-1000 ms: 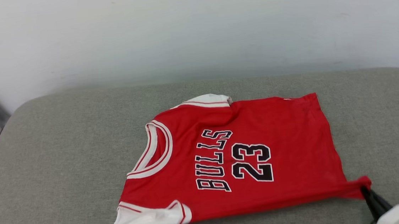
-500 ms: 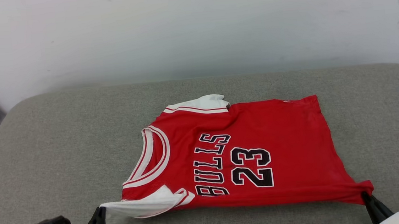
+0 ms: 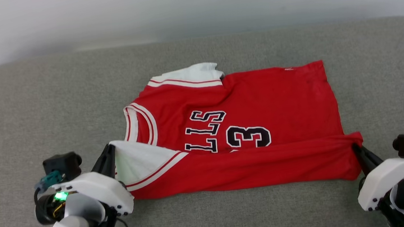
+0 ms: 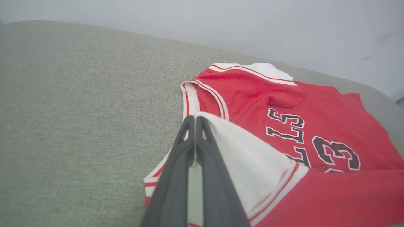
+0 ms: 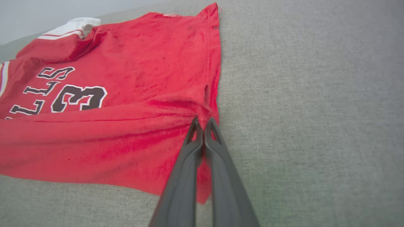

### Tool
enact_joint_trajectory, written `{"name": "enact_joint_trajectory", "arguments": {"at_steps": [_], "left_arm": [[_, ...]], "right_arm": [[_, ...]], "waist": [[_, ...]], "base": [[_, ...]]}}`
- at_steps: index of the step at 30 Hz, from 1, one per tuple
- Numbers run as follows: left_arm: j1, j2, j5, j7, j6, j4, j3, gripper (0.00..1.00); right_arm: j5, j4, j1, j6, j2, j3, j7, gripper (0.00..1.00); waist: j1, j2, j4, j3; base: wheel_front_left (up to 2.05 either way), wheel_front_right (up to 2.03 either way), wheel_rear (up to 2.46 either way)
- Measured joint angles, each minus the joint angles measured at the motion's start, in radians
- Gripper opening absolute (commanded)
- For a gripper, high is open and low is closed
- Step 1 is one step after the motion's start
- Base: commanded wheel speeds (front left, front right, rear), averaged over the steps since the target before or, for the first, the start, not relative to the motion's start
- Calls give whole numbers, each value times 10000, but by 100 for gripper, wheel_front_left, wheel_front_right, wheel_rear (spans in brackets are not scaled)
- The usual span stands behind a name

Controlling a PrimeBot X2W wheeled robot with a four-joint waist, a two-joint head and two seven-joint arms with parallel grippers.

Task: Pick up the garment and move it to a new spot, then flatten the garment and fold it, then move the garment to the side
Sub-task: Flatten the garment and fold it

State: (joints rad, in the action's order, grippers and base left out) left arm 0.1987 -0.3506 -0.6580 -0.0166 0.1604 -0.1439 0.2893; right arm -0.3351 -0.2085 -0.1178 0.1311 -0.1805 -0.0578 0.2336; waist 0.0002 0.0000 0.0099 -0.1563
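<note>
The garment [image 3: 258, 98] is a red jersey with white trim and black lettering, lying on a grey cushioned surface [image 3: 42, 104]. Its near edge is lifted and folded over toward the far side, covering part of the print. My left gripper [image 3: 110, 149] is shut on the garment's white near-left corner [image 4: 240, 151], its fingers [image 4: 180, 164] pressed together. My right gripper [image 3: 355, 147] is shut on the red near-right corner [image 5: 202, 113]. In the right wrist view, the gripper [image 5: 202, 121] pinches the hem with the fold [image 5: 94, 138] stretching left.
The grey cushioned surface extends around the garment on all sides, with open room on the left [image 4: 79, 110] and right [image 5: 315, 94]. A pale wall [image 3: 193, 6] rises behind its far edge.
Both grippers have carried the garment's near edge up and away, folding it over the lower lettering. The head camera has also tilted down, and both arms are now more in view.
</note>
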Motion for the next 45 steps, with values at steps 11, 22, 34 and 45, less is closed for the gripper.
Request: {"name": "enact_joint_trajectory", "arguments": {"at_steps": [11, 22, 34, 45], "left_arm": [[1378, 458, -186, -98, -669, -2349, 345, 0], [1406, -6, -433, -976, -945, -2744, 525, 100], [99, -1837, -982, -4826, -443, 111, 890, 100], [-360, -2094, -1847, -6234, 192, -29, 598, 100]], "right_arm": [[-278, -1611, -1197, 0, -389, 863, -602, 31], [-265, -1220, -695, 0, -23, 995, -3411, 100], [69, -115, 371, -2, 604, 568, -3051, 100], [-88, 328, 339, -2, 811, 600, -2928, 100]], "waist": [[1, 0, -158, -1065], [-1, 0, -157, -234], [-3, 0, -430, 760], [-3, 0, -899, 173]], "base": [[0, 0, 0], [0, 0, 0], [0, 0, 0], [0, 0, 0]]}}
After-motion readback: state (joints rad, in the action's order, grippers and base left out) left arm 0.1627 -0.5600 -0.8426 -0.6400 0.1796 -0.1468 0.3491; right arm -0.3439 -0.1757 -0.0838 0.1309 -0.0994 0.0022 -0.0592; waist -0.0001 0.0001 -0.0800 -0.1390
